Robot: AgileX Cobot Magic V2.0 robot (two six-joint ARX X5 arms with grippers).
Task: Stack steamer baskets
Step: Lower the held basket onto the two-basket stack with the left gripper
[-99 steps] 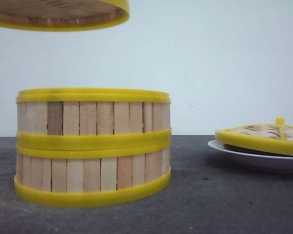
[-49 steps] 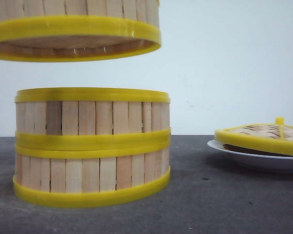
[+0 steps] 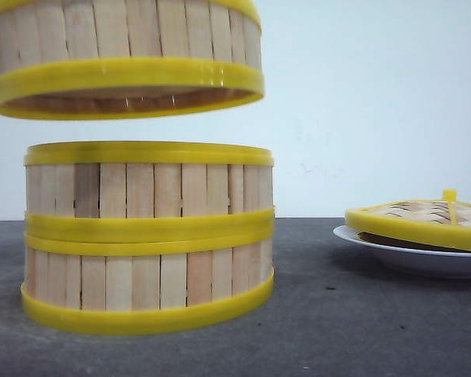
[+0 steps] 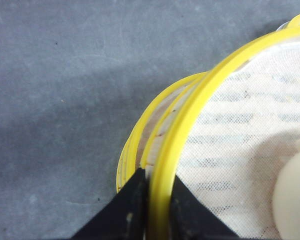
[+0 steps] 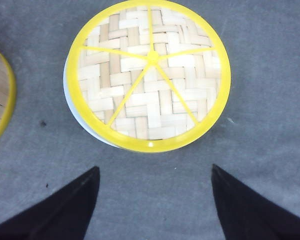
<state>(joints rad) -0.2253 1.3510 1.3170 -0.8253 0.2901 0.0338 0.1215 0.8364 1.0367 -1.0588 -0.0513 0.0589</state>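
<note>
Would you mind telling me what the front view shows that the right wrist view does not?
Only the front view shows the raised wooden-slat steamer basket hanging apart above the two stacked slat baskets. Only the right wrist view shows the open right gripper and the woven lid's full top. Both show the yellow-rimmed woven lid on the white plate and grey tabletop.

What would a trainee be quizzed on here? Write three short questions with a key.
1. True or false: the raised round wooden-slat steamer basket with yellow rims touches the two stacked baskets.
2. What does the left claw clamp? A) the raised basket's rim B) the white plate C) nothing
3. Fill in: the flat woven lid with yellow rim rests on the white ____.

Key: 1 false, a gap shows. 2 A. 3 plate.
</note>
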